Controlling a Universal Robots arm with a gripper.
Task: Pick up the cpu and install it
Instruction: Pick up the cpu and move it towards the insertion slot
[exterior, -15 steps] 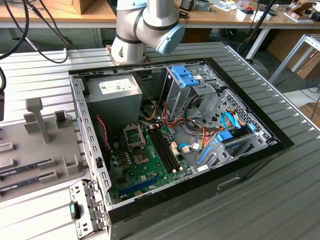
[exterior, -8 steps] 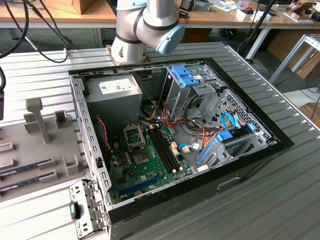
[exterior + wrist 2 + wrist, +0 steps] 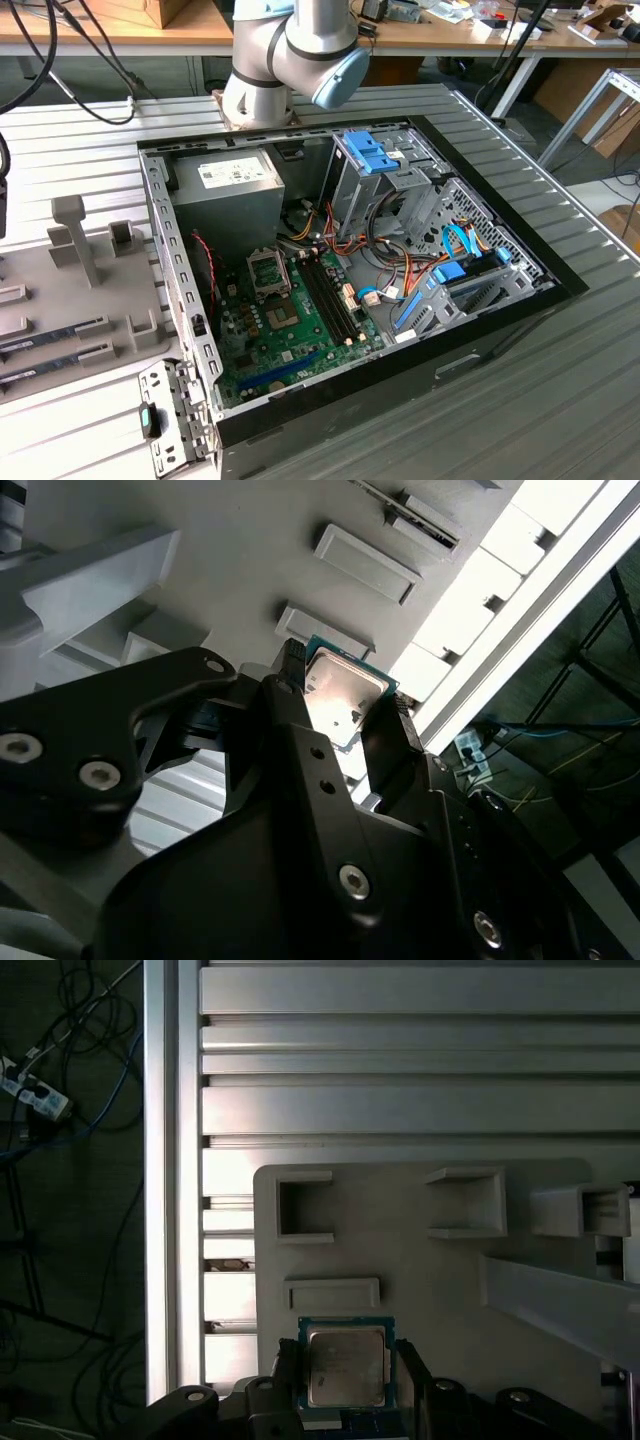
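Observation:
The cpu (image 3: 345,1364) is a small square chip with a silver-grey metal top and a thin green rim. In both wrist views it sits between my two black fingers, over the grey holder tray (image 3: 420,1290). My gripper (image 3: 347,1362) has one finger against each of two opposite sides of the chip and is shut on it. In the second wrist view the cpu (image 3: 345,693) shines in the light between the fingertips (image 3: 287,685), with the gripper (image 3: 342,696) closed around it. Whether the chip still rests on the tray I cannot tell.
In the exterior view the open computer case (image 3: 180,250) lies on the slatted table, with the green motherboard (image 3: 300,345), the raised socket frame (image 3: 266,270) and the power supply box (image 3: 232,195) inside. The arm's base (image 3: 265,85) stands behind it. The grey holder tray (image 3: 60,300) is at the exterior view's left.

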